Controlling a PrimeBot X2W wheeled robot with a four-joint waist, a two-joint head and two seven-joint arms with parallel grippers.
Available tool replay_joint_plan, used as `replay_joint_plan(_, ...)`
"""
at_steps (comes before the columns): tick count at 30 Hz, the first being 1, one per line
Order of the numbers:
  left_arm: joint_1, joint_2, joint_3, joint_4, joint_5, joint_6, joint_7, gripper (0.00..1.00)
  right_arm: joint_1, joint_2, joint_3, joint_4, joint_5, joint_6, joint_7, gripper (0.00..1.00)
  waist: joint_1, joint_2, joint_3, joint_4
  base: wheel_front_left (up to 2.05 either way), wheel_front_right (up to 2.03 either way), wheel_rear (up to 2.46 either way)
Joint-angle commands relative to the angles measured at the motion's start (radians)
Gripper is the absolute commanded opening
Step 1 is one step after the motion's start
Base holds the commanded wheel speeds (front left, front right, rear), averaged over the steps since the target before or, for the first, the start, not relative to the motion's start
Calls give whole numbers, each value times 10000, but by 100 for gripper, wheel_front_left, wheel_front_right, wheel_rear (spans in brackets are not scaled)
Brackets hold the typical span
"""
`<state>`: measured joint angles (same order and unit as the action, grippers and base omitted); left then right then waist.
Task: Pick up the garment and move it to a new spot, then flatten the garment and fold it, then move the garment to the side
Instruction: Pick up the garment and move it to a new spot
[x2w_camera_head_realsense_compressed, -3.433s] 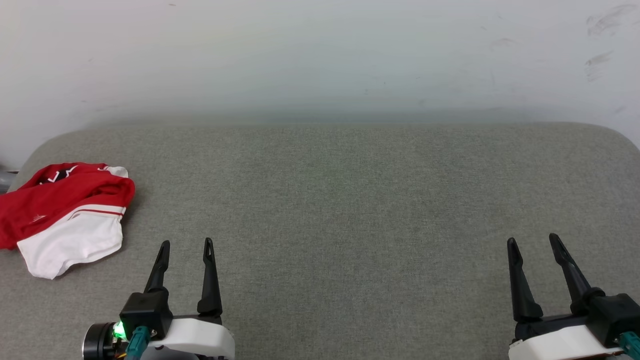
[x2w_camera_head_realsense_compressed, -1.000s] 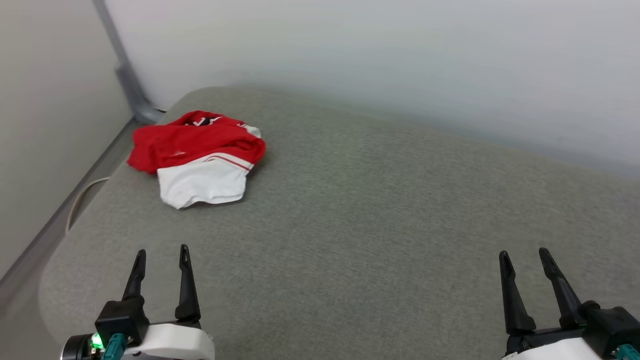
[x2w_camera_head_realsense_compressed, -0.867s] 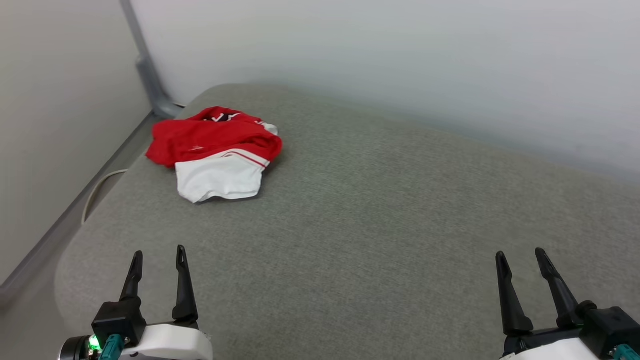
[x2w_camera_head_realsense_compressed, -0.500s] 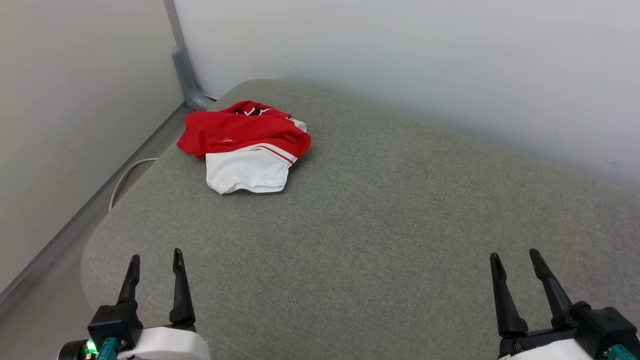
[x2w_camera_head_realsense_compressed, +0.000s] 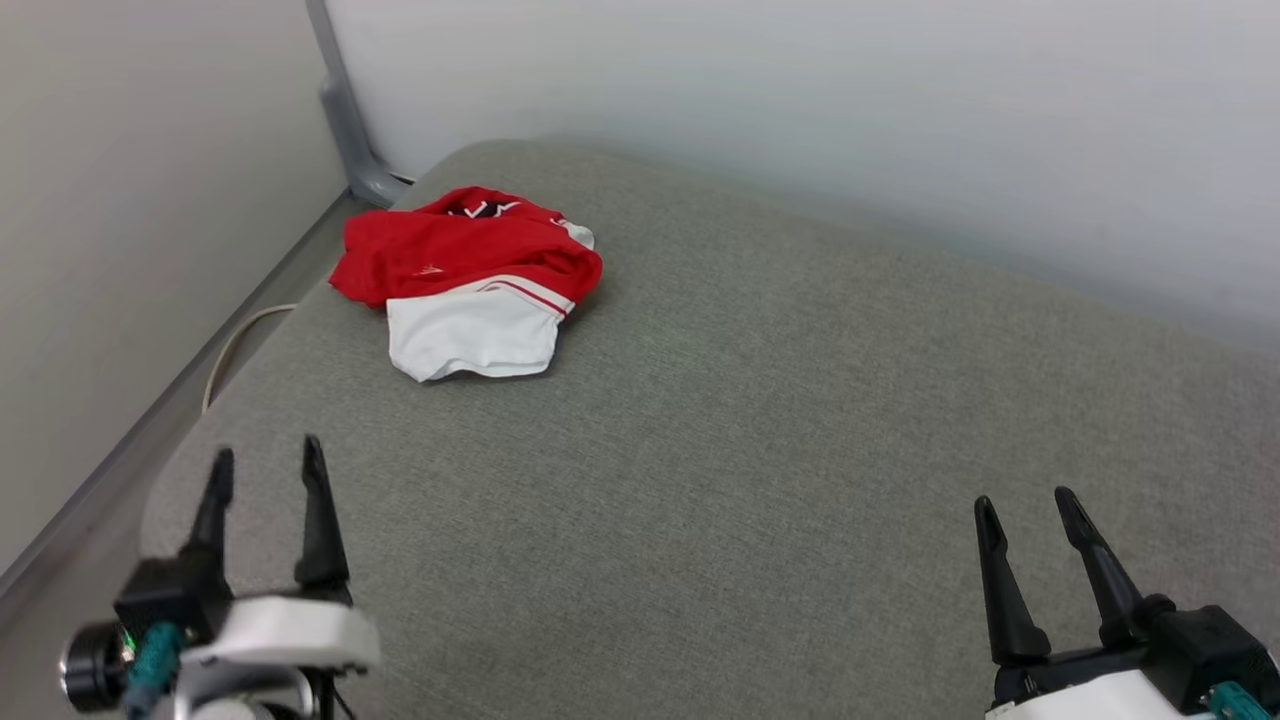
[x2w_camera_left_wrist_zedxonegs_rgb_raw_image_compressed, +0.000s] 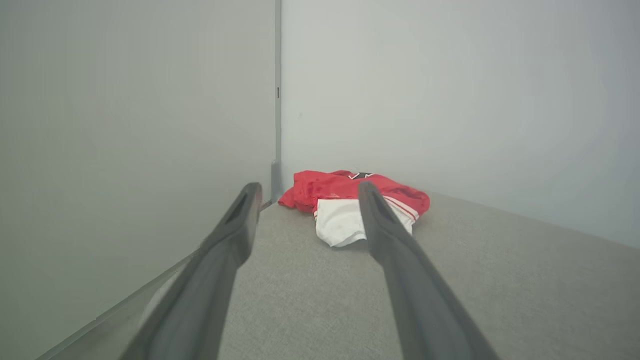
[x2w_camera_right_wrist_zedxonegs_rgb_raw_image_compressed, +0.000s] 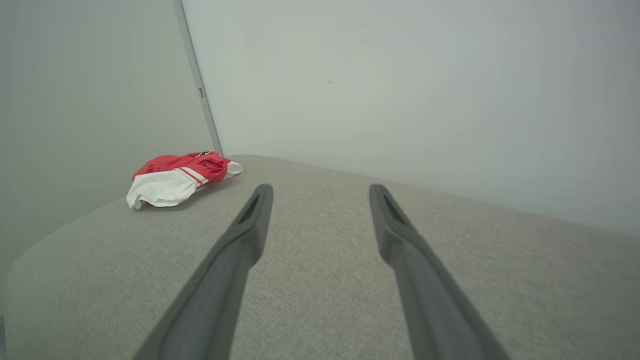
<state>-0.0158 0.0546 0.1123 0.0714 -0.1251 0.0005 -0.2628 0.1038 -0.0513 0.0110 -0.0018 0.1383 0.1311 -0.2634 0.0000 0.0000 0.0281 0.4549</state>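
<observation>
The garment (x2w_camera_head_realsense_compressed: 467, 280) lies crumpled near the far left corner of the grey padded surface (x2w_camera_head_realsense_compressed: 760, 420), red body bunched on top and a white sleeve spread toward me. It also appears ahead in the left wrist view (x2w_camera_left_wrist_zedxonegs_rgb_raw_image_compressed: 350, 205) and at the left in the right wrist view (x2w_camera_right_wrist_zedxonegs_rgb_raw_image_compressed: 175, 180). My left gripper (x2w_camera_head_realsense_compressed: 265, 455) is open at the lower left, well short of the garment, above the surface's left edge. My right gripper (x2w_camera_head_realsense_compressed: 1022, 500) is open at the lower right, far from it. Nothing is between either pair of fingers.
Pale walls stand close behind and to the left of the surface, meeting at a grey corner post (x2w_camera_head_realsense_compressed: 345, 120). A white cable (x2w_camera_head_realsense_compressed: 235, 345) runs along the gap at the surface's left edge. The surface's left edge is rounded and drops off.
The camera has swung left, bringing the garment toward the frame's middle. My left gripper has risen and shifted left in the picture. The garment itself lies as before.
</observation>
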Motion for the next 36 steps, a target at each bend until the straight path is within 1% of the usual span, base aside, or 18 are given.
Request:
replay_joint_plan(1,-528,85,199,5,29,-209,-31,100,-196,20,32,-108,-145,-7,-21,100,0,0,286,-213,0,0,0)
replay_joint_plan(6,-2131,341,841,226,-250,-775,-31,100,-529,20,38,-379,-581,-7,-21,100,0,0,1075,-659,0,0,0)
replay_joint_plan(8,-2859,644,1009,465,-260,-936,-31,100,-709,19,66,-517,-792,-7,-21,100,0,0,1436,-864,0,0,0)
replay_joint_plan(10,-3626,769,1168,705,-535,-1064,-31,100,-896,19,70,-672,-997,-7,-21,100,0,0,1791,-1053,0,0,0)
replay_joint_plan(13,-4670,1278,1313,1180,-820,-1200,-31,100,-1173,19,105,-941,-1256,-7,-21,100,0,0,2384,-1370,0,0,0)
replay_joint_plan(17,-5864,1899,1142,2067,-1719,-1293,12,100,-1462,17,116,-1264,-1556,-7,-21,100,0,0,3044,-1699,0,0,0)
replay_joint_plan(19,-6486,2381,731,2405,-2308,-1294,240,100,-1613,16,114,-1436,-1674,-7,-21,100,0,0,3367,-1815,0,0,0)
replay_joint_plan(22,-7147,3241,-138,2883,-3165,-1299,988,100,-1799,14,106,-1653,-1862,-7,-21,100,0,0,3781,-1937,0,0,0)
replay_joint_plan(23,-7147,3241,-138,2883,-3165,-1299,988,100,-1799,14,106,-1653,-1862,-7,-21,100,0,0,3781,-1937,0,0,0)
replay_joint_plan(25,-7559,3680,-705,3178,-3813,-1300,1700,100,-1899,14,68,-1804,-1969,-7,-21,100,0,0,3988,-1973,0,0,0)
replay_joint_plan(29,-8311,4522,-1760,3795,-5124,-1297,3571,100,-2085,14,89,-2059,-2150,-7,-21,100,0,0,4386,-2048,0,0,0)
replay_joint_plan(33,-8892,5043,-2585,4345,-6480,-1298,5593,100,-2212,-49,163,-2233,-2328,-7,-21,100,0,0,4719,-2141,0,0,0)
replay_joint_plan(35,-9077,5344,-3008,4569,-6840,-1297,6474,100,-2330,-96,204,-2327,-2393,-7,-21,100,0,0,4892,-2214,0,0,0)
replay_joint_plan(36,-9162,5390,-3201,4672,-7034,-1297,6824,100,-2360,-128,225,-2360,-2433,-7,-21,100,0,0,4966,-2242,0,0,0)
